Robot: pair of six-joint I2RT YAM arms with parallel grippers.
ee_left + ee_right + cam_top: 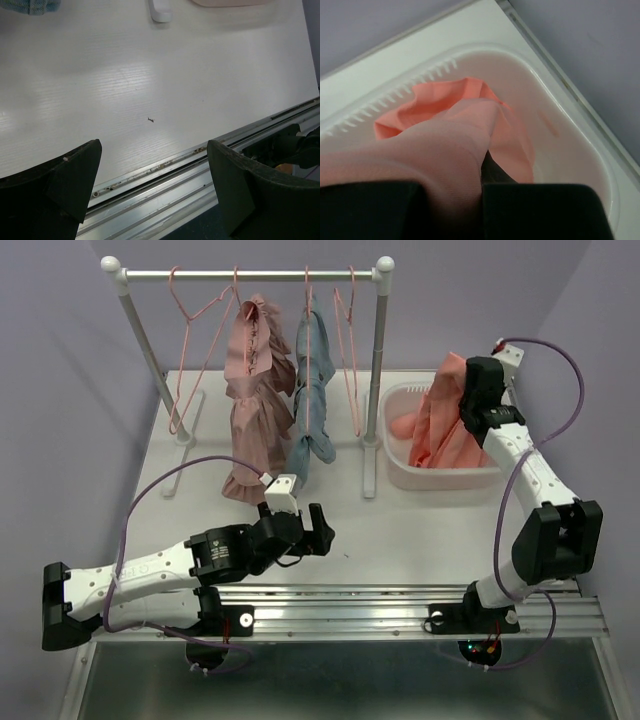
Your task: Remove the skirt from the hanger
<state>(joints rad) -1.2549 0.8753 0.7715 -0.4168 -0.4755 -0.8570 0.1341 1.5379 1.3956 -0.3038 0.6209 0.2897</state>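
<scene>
White table [420, 530], lilac walls. At eleven o'clock the skirt [255, 390] hangs on the rack [250, 274], seemingly untouched. The left claw [152, 165] gapes empty at centre; the right claw [481, 200], at two o'clock, clenches a coral garment [445, 145] over the basket [560, 130]. Next, I judge: the right lets go of the garment.

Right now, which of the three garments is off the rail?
The coral-orange garment, pinched in the right gripper over the basket; pink skirt and blue-grey garment hang on the rail.
</scene>
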